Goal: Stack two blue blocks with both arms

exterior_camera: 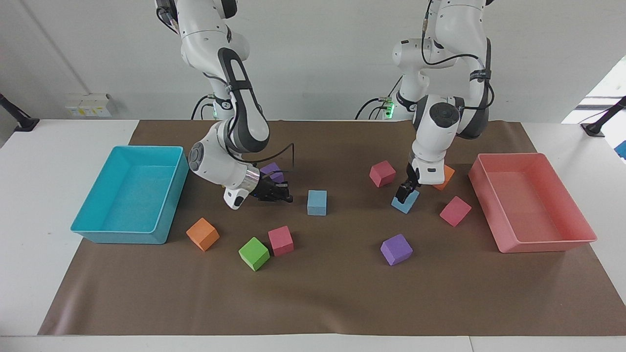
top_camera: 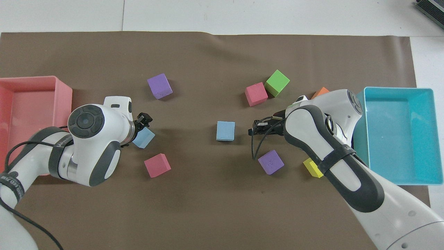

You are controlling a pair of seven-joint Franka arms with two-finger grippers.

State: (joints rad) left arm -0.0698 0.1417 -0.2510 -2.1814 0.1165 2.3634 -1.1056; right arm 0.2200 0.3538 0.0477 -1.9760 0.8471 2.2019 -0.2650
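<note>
Left hand [exterior_camera: 402,197] coming down over one blue block [exterior_camera: 406,203], near the pink tray [exterior_camera: 494,173] at the left arm's end of the table [exterior_camera: 313,293]; fingers spread wide above it, no grip yet. Block flat on the table, turned at an angle. Right hand [exterior_camera: 288,197] closed on nothing, low over the table just beside the second blue block [exterior_camera: 317,202], which sits flat mid-table. Purple cube [exterior_camera: 272,171] by the right wrist, toward the robots.
</note>
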